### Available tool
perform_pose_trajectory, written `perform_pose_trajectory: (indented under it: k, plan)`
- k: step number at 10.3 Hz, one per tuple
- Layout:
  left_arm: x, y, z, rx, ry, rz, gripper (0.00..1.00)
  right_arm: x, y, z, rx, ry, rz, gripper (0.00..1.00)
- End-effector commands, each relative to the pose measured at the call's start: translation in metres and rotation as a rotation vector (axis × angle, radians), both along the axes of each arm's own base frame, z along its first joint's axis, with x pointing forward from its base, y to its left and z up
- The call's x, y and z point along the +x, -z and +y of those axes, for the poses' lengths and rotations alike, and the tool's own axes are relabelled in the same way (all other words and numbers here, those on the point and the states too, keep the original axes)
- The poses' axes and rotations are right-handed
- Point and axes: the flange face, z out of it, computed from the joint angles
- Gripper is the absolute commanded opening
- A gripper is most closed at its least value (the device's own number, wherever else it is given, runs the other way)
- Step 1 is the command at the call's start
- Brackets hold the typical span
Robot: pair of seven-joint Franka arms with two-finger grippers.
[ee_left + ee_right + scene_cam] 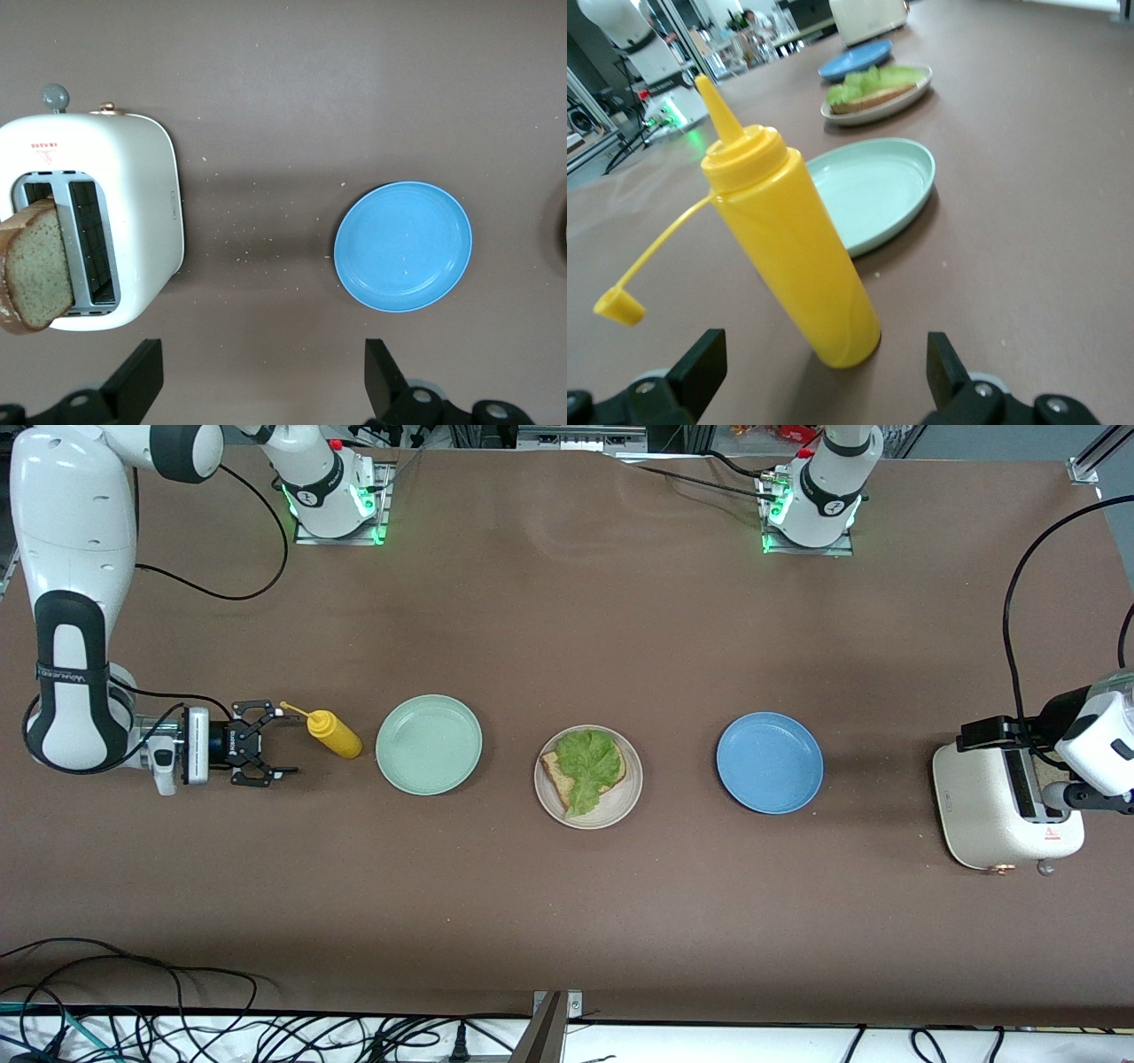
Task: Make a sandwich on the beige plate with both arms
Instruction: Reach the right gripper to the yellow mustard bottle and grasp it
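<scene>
Resting on the beige plate (629,802) at mid-table, between the mint-green plate (429,744) and the blue plate (769,762), is one bread slice (556,775) under a lettuce leaf (589,766). Right gripper (266,755) sits low beside the yellow squeeze bottle (334,734), fingers spread wide and empty. Left gripper (263,376) hangs over the toaster (992,810), fingers wide apart, with a second bread slice (37,266) standing in a slot.

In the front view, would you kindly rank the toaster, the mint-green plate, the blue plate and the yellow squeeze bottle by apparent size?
1. Toaster, largest, though partly covered by the left arm.
2. Mint-green plate and blue plate: they look alike, so no ranking.
3. Yellow squeeze bottle, smallest.
</scene>
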Motion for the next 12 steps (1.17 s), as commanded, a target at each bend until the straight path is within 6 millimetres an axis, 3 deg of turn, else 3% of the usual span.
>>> perform_pose_trajectory:
  k: [1,2,5,6,8,9,10,12]
  plan:
    - [-0.002,-0.003,0.001,0.022,0.021,-0.003,1.00,-0.005,0.023,0.015,0.135,-0.019,-0.079,1.00]
    - [-0.002,-0.003,0.001,0.022,0.021,-0.003,1.00,-0.008,0.036,0.022,0.176,-0.016,-0.093,1.00]
    - [-0.001,-0.002,0.001,0.022,0.021,-0.001,1.00,-0.006,0.035,0.042,0.251,-0.011,-0.077,1.00]
    - [-0.001,-0.002,0.002,0.022,0.021,-0.001,1.00,-0.007,0.036,0.050,0.273,-0.022,-0.070,0.92]
    - [-0.001,-0.002,0.002,0.022,0.021,-0.001,1.00,-0.002,0.030,0.052,0.279,-0.028,-0.058,0.30]
    - [-0.001,-0.002,0.002,0.022,0.021,-0.001,1.00,-0.002,0.029,0.051,0.273,-0.019,-0.025,0.07]
    - [-0.001,-0.002,0.002,0.022,0.021,-0.001,1.00,-0.001,0.029,0.054,0.270,-0.018,-0.009,0.00]
    - [-0.001,-0.002,0.002,0.022,0.021,-0.001,1.00,0.001,0.026,0.055,0.246,0.001,0.059,0.00]
